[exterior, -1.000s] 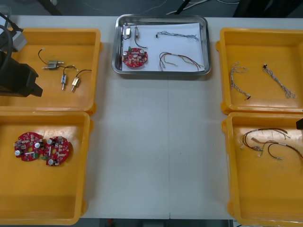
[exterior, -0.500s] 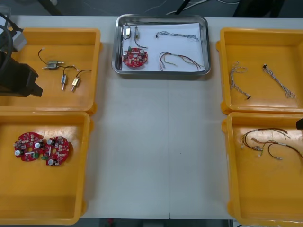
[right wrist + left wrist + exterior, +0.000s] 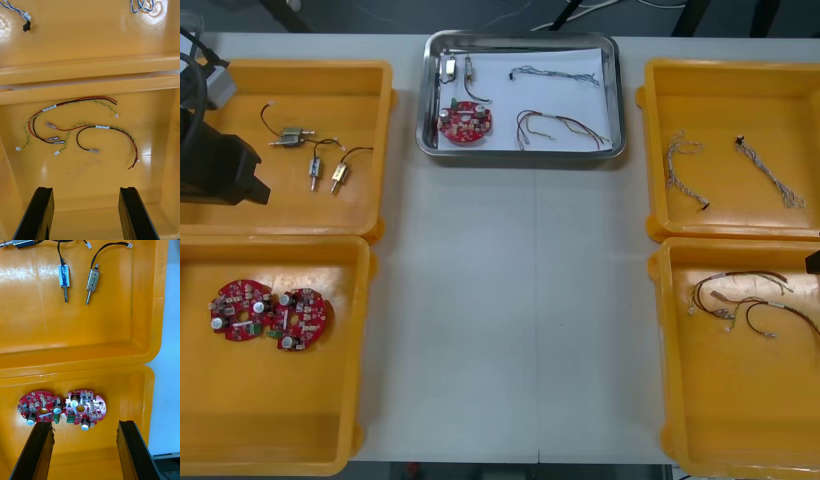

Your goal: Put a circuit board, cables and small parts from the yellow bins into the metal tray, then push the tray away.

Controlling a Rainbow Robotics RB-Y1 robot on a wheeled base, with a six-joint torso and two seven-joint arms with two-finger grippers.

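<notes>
Judging by how things lie, the loading looks done. The metal tray (image 3: 613, 100) sits at the far middle of the table (image 3: 510, 300), between the far left bin (image 3: 370, 100) and the far right bin (image 3: 680, 90). It holds a red circuit board (image 3: 465, 121), a blue and white cable (image 3: 550, 72), a red and yellow cable (image 3: 565, 125) and small metal parts (image 3: 450, 68).

The left gripper (image 3: 84, 425) hangs over the near left bin (image 3: 112, 450), fingers wide apart and empty, with two spare boards (image 3: 84, 408) just beyond them. The right gripper (image 3: 84, 189) hangs over the near right bin (image 3: 93, 176), equally spread and holding nothing, short of the loose cables (image 3: 101, 127).

What remains, if anything, is the push. The tray's far rim already lies close to the table's far edge, so any shove calls for a gripper brought to the near rim, pressing squarely and briefly.
</notes>
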